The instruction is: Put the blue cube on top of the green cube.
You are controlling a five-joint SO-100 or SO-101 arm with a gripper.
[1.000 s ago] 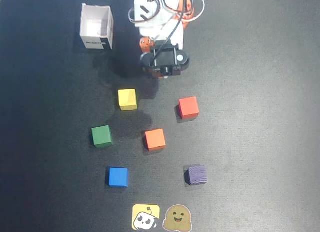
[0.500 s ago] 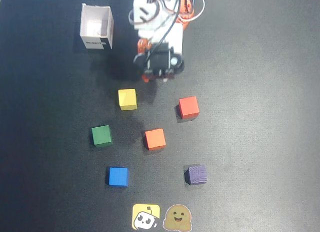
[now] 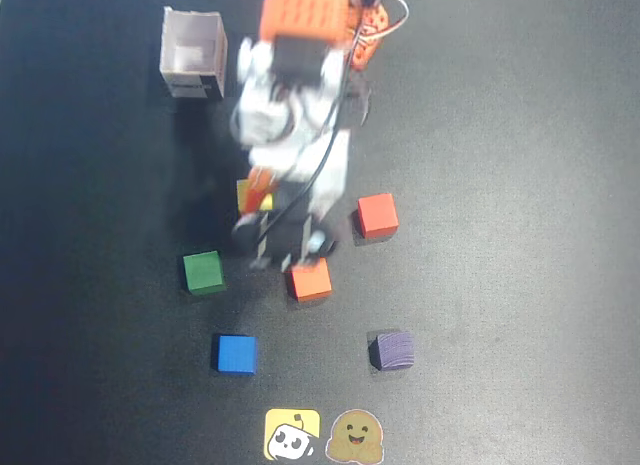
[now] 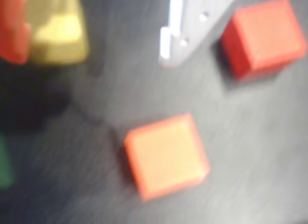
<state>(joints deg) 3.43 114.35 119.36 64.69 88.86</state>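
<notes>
Blue cube sits untouched on black counter at 7 o'clock; green cube at 9 o'clock, apart; arm has swung out from its base over the yellow cube, fingers blurred, part open, empty; approach just begun; orange cube just below fingers; red cube, purple cube, white box clear.

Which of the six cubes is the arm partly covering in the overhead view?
The yellow cube: the arm's body overlaps it, leaving only its left side and a lower right patch visible. The gripper also covers the orange cube's top edge a little. The green cube, blue cube, red and purple cubes all lie fully uncovered.
</notes>
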